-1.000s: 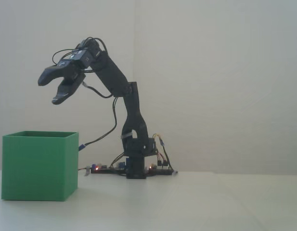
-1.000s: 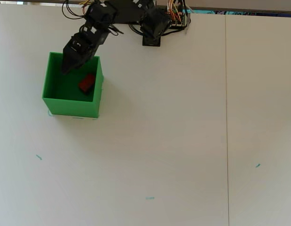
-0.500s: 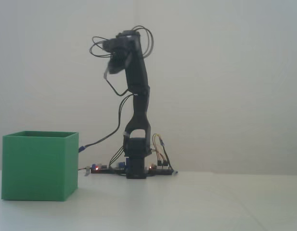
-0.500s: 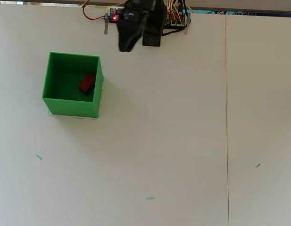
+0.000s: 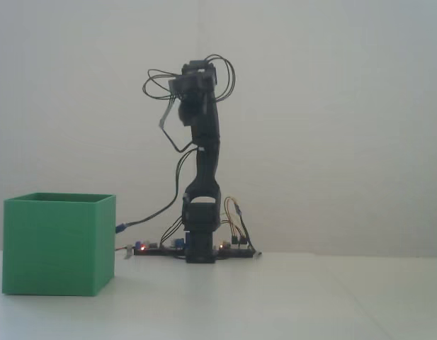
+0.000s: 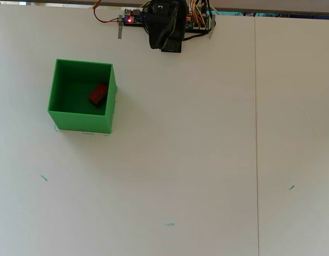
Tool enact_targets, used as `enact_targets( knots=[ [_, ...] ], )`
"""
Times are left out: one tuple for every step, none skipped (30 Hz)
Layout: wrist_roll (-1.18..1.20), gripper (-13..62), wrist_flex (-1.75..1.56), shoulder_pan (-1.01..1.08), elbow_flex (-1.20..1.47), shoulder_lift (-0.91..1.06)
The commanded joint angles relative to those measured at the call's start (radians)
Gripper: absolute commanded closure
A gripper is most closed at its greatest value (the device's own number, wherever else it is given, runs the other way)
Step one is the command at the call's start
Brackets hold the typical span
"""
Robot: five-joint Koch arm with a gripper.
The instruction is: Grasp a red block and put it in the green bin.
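Red block (image 6: 98, 94): lies inside the green bin, on its floor, close to the bin's right wall as the overhead view shows it, turned at a slant to the walls. The fixed view does not show it; the bin's wall hides it.
Green bin (image 6: 79, 122): stands upright on the bench toward the upper left of the overhead view, open side up; in the fixed view (image 5: 57, 244) it sits at the far left, well apart from the arm's base.
Arm (image 5: 202, 170): folded up nearly straight above its own base, with loops of cable arching around the top joint.
Claw (image 6: 156, 38): high up, tucked over the base at the far edge of the bench, well away from the bin and touching nothing. Whether its jaws are spread or pressed together I cannot tell; it is a dark blurred mass in both views.
Base board (image 5: 165, 248): a low strip with small red lights and coloured wires, beside the foot of the arm.
Bench (image 6: 196, 160): white, with a thin seam running down its right part and a few small teal marks.
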Motion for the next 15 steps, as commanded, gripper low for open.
enact_targets(
  knots=[
    [0.184, 14.6, -0.058, -0.035, -0.002, 0.048],
    [0.184, 14.7, -0.058, -0.037, 0.017, 0.063],
    [0.183, 14.8, -0.058, -0.043, 0.035, 0.075],
    [0.183, 14.9, -0.058, -0.049, 0.057, 0.086],
    [0.179, 14.9, -0.06, -0.052, 0.087, 0.095],
    [0.156, 14.9, -0.067, -0.052, 0.121, 0.118],
    [0.133, 14.9, -0.089, -0.051, 0.164, 0.13],
    [0.123, 14.9, -0.114, -0.049, 0.209, 0.158],
    [0.12, 14.9, -0.138, -0.049, 0.255, 0.164],
    [0.109, 14.9, -0.155, -0.049, 0.296, 0.169],
    [0.098, 14.8, -0.169, -0.048, 0.337, 0.169],
    [0.097, 14.8, -0.175, -0.048, 0.37, 0.17],
    [0.092, 14.8, -0.175, -0.048, 0.394, 0.172],
    [0.086, 14.7, -0.178, -0.048, 0.422, 0.172],
    [0.083, 14.6, -0.19, -0.048, 0.451, 0.173]
  ],
)
